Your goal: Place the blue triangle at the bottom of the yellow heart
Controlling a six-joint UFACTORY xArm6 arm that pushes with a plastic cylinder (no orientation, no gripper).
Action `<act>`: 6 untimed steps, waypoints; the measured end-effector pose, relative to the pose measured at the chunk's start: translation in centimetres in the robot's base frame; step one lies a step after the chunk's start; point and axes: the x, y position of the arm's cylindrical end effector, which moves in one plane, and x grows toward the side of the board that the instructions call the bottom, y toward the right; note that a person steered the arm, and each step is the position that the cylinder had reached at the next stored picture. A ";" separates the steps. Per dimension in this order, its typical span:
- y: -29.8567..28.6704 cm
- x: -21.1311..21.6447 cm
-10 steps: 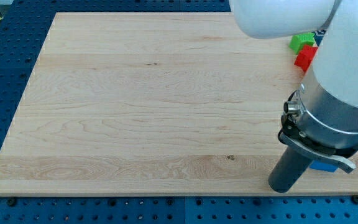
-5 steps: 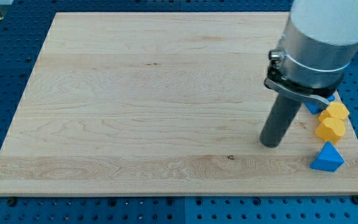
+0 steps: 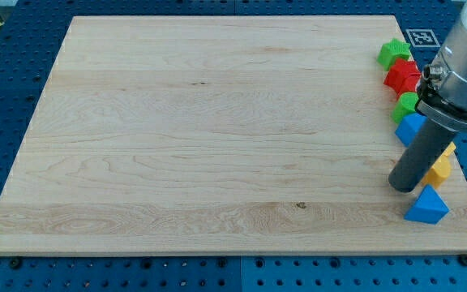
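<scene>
Pale wooden board (image 3: 201, 130) with smooth, matt grain; just right of my tip (image 3: 403, 188), the blue triangle (image 3: 426, 206) looks matt plastic.

bright, even light | soft faint shadows | sharp focus

A pale wooden table (image 3: 217, 130) sits on a blue pegboard (image 3: 6, 97). Blocks crowd its right edge: a green block (image 3: 393, 53) farthest, then a red block (image 3: 400, 77), a second green block (image 3: 406, 103), a blue block (image 3: 409, 127), a partly hidden yellow block (image 3: 441, 166) and, nearest, a blue triangle (image 3: 426, 205).
</scene>
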 end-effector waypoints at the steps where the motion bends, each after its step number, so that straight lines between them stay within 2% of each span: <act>1: 0.7 1.1; 3: -0.2 2.5; 4: -3.4 2.9; 6: -2.0 7.5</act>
